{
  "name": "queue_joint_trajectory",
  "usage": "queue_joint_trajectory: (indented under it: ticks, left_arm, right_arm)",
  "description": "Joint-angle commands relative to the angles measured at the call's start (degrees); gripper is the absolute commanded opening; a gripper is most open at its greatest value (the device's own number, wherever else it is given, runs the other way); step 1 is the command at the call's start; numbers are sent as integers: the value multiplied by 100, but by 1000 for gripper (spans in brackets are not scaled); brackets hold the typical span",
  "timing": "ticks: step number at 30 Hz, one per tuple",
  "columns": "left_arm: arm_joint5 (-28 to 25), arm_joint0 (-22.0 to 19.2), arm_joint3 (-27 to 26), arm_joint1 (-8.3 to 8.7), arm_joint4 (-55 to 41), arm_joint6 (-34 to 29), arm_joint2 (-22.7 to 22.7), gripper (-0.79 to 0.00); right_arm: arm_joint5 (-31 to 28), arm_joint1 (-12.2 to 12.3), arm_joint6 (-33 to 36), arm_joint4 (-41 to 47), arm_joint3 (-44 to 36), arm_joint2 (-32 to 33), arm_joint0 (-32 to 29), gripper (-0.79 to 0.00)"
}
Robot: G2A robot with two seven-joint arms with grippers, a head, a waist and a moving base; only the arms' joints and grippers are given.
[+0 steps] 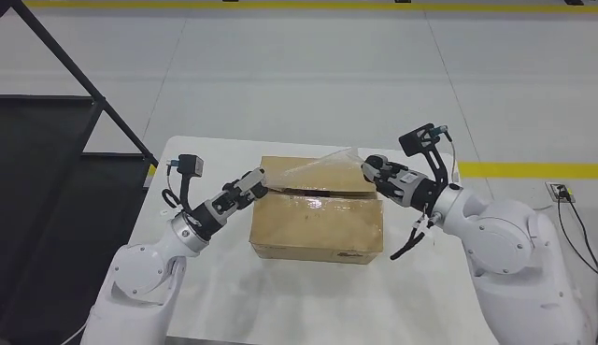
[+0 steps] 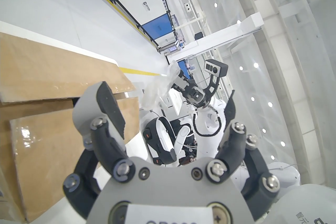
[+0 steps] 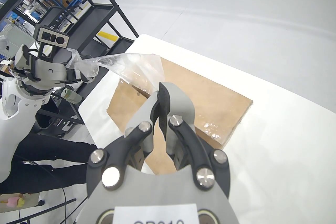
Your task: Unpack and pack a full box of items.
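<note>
A brown corrugated cardboard box (image 1: 318, 219) sits mid-way on the smooth white tabletop (image 1: 215, 289). Glossy strips of clear tape (image 3: 210, 128) catch the light on its flat faces, and a dark slit runs between its top flaps. The right tool (image 3: 160, 93) is pressed together on a thin, crinkled clear plastic film (image 3: 136, 64), held taut above the box's top. The left tool (image 2: 168, 96) is spread wide, holding nothing, just beside the box's upper edge on the left side.
</note>
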Motion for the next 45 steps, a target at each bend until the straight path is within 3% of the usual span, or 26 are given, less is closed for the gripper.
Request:
queue_joint_trajectory:
  ticks: [1, 3, 6, 10, 13, 19, 23, 35, 45]
  left_arm:
    - [1, -10, 15, 5, 9, 13, 22, -89]
    - [2, -16, 25, 11, 15, 18, 46, -123]
    - [-3, -22, 34, 20, 21, 7, 79, -292]
    - [-15, -30, 42, 34, 0, 3, 96, -462]
    - [-12, -28, 41, 42, -18, 40, 101, -539]
    - [0, -35, 35, 64, 2, 67, 111, -579]
    - [-5, -55, 66, 69, -20, 216, 103, -785]
    - [-55, -48, 149, 58, -28, 846, 165, -785]
    - [-63, 6, 145, 73, -33, 895, 193, -785]
  right_arm:
    - [-7, 11, -10, 17, -8, 2, -8, -785]
    - [-10, 23, -11, 35, -10, 1, -11, -785]
    - [9, 40, -31, 40, -14, 0, -14, -785]
    - [43, 61, -33, 59, -6, -12, -1, -785]
    - [57, 76, -29, 57, 7, -36, 18, -785]
    - [51, 108, -15, 88, 44, -64, 46, -785]
    - [145, 128, -77, 87, 83, -35, 37, -785]
    - [215, 189, -172, 76, 167, -34, -79, -785]
    - [100, 241, -241, 34, 184, -54, -103, -785]
